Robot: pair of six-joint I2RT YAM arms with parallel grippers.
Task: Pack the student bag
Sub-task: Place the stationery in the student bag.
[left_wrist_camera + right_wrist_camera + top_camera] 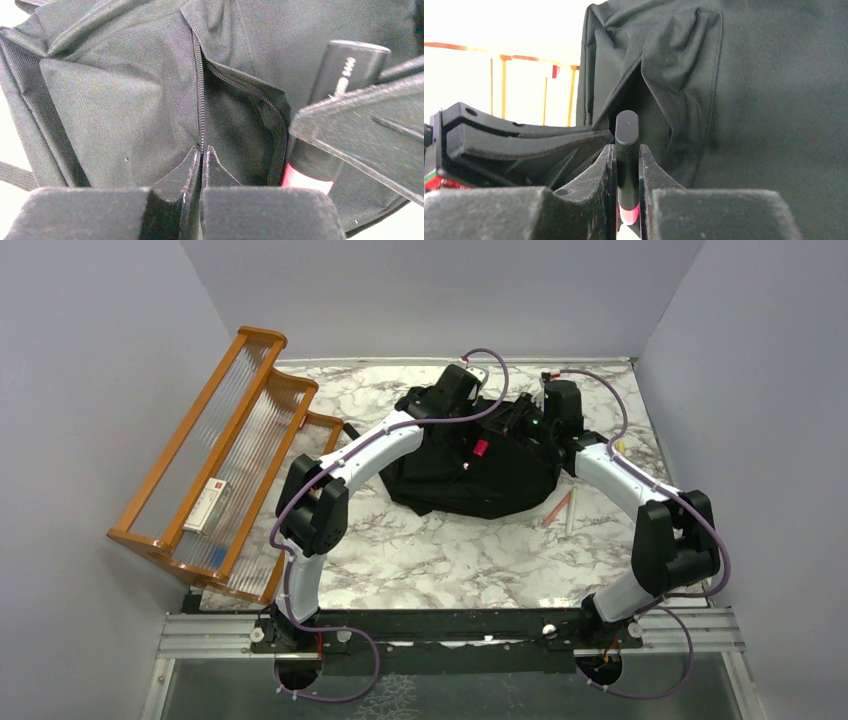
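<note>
Overall: marble counter, both arms reaching to its far middle.
Wooden rack: leaning at the left edge of the counter, a small box inside; well apart from the work.
Student bag: lying flat at the far centre of the counter, front pocket facing up, zip partly undone, pocket mouth gaping dark.
Bag handling: soft, limp black fabric; probably light for its bulk but floppy, likely to sag, bunch or slide on the smooth marble if tugged. Best taken at the stitched zip edge or a strap, not mid-panel, where cloth only gathers.
Left gripper: closed tight, tips together on the zip line at one end of the pocket mouth, seemingly pinching that edge to hold the mouth open.
Right gripper: clamped on a black marker, just beside the pocket mouth.
Marker: stiff, smooth, pink at one end, lying across the fingers with its black end towards the opening; slick enough to twist in the grip if caught on the lip.
Step in hand: by the look of it, feeding the marker into the pocket.
Pencils: two thin sticks on the counter just right of the bag, untouched.
</note>
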